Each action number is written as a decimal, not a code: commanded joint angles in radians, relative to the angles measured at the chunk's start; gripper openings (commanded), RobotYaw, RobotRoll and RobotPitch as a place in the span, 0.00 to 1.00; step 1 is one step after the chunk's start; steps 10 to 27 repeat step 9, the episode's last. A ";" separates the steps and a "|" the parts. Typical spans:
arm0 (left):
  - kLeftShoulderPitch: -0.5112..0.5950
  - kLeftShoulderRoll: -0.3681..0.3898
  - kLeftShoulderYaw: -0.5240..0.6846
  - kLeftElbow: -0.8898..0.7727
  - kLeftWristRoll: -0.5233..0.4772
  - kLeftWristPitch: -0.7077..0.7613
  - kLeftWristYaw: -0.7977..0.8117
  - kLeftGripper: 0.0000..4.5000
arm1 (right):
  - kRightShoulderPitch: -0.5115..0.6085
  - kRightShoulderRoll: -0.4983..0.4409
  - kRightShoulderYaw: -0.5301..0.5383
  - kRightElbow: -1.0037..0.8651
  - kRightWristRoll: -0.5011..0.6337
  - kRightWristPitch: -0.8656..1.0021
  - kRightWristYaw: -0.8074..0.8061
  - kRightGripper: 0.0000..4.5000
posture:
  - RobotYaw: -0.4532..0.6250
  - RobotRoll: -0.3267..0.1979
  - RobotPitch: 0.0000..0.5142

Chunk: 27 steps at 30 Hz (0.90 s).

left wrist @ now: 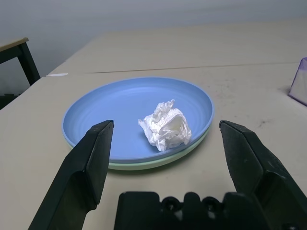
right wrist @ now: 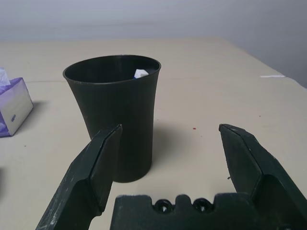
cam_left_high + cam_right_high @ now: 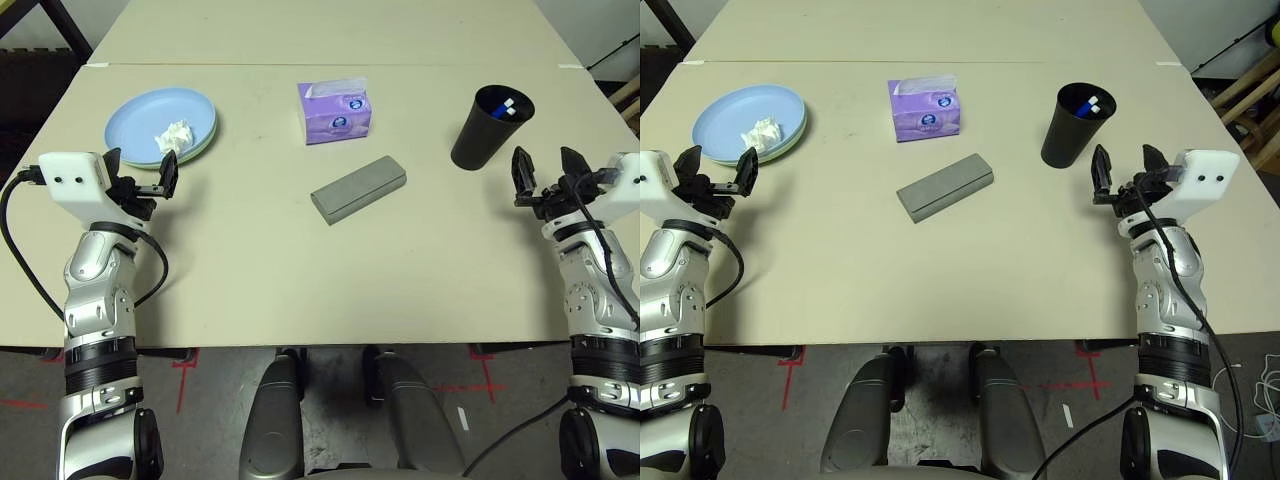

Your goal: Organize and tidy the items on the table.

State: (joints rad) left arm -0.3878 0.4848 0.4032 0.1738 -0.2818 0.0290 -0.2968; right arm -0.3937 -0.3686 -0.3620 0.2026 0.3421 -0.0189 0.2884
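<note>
1. Plates [image 3: 150,118], light blue stacked on pale green, hold the crumpled tissue [image 3: 173,137] at the table's [image 3: 300,280] far left.
2. Left gripper [image 3: 140,172] gapes wide, empty, just before them.
3. Right gripper [image 3: 547,172] gapes empty near the black cup [image 3: 490,127], which holds what looks like the pen [image 3: 508,107].
4. Glasses case [image 3: 358,188] lies mid-table, the tissue box [image 3: 335,111] behind it.

Both arms rise from the lower corners of the head view as stacked silver segments with black ribbed rings between them. Each ends in a white boxy wrist block; the left block [image 3: 68,178] carries two small dark dots on its face. A black cable [image 3: 20,262] loops out from it at the left edge. The left gripper [image 3: 140,176] and right gripper [image 3: 547,172] have two black wedge-shaped fingers on a black base with small round screw holes.
</note>
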 commanded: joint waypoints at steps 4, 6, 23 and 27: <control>0.004 -0.003 0.004 0.005 -0.004 0.001 0.015 1.00 | 0.008 -0.010 -0.019 -0.004 0.003 -0.005 -0.010 0.99 | 0.50 0.62 0.39; 0.004 -0.004 0.002 0.005 -0.004 0.001 0.016 1.00 | 0.009 -0.009 -0.018 -0.006 0.003 -0.006 -0.012 0.99 | 0.50 0.62 0.39; 0.005 -0.006 -0.001 0.006 -0.004 0.000 0.017 1.00 | 0.010 -0.008 -0.018 -0.007 0.003 -0.007 -0.014 0.99 | 0.50 0.62 0.39; 0.005 -0.006 -0.001 0.006 -0.004 0.000 0.017 1.00 | 0.010 -0.008 -0.018 -0.007 0.003 -0.007 -0.014 0.99 | 0.50 0.62 0.39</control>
